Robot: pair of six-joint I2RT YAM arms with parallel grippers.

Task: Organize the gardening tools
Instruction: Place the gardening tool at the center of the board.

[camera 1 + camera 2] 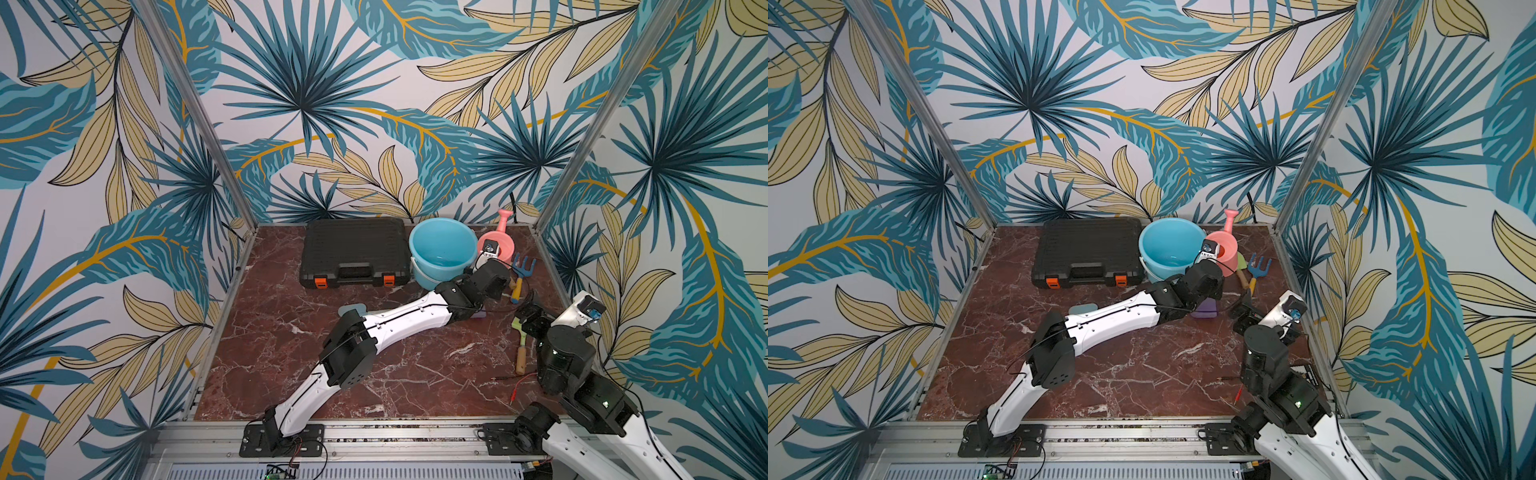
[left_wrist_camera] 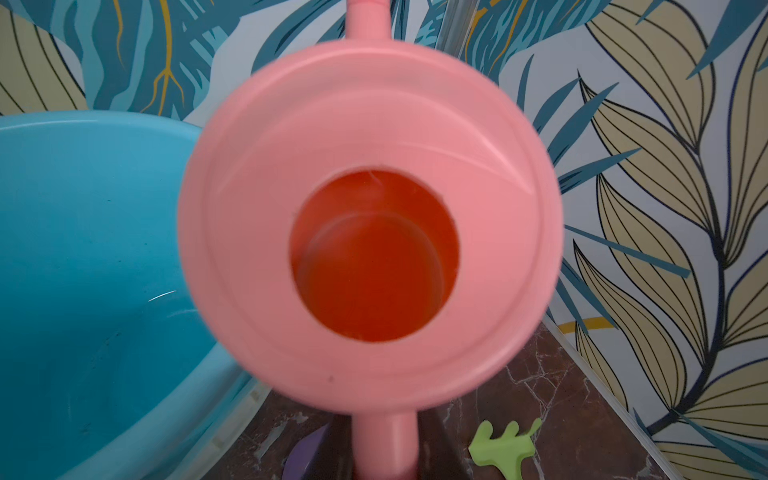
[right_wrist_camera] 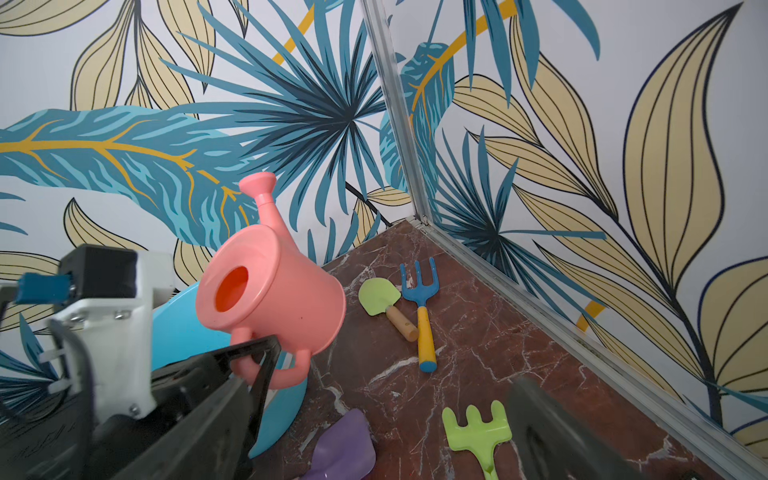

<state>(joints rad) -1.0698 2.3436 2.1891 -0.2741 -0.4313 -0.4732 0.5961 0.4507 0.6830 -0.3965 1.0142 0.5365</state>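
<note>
1. Two slim robot arms, the left arm (image 1: 399, 320) and the right arm (image 1: 569, 353); glossy white shells between bulky matte-black joint housings.
2. Thin black cables (image 1: 409, 308) trace the white shells; each arm has a flat black base plate (image 1: 257, 438).
3. White wrist camera mount (image 3: 120, 324) with silver screws and a blue plug (image 3: 41, 286); black right gripper (image 1: 525, 318); small green lights (image 1: 555, 352) on right-arm joints.

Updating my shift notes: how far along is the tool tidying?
Done: nothing visibly; the blue bucket looks empty. In hand: the left gripper holds the pink watering can by its handle, lifted. Left: green trowel, blue fork-rake, green rake and purple shovel lie loose.
</note>
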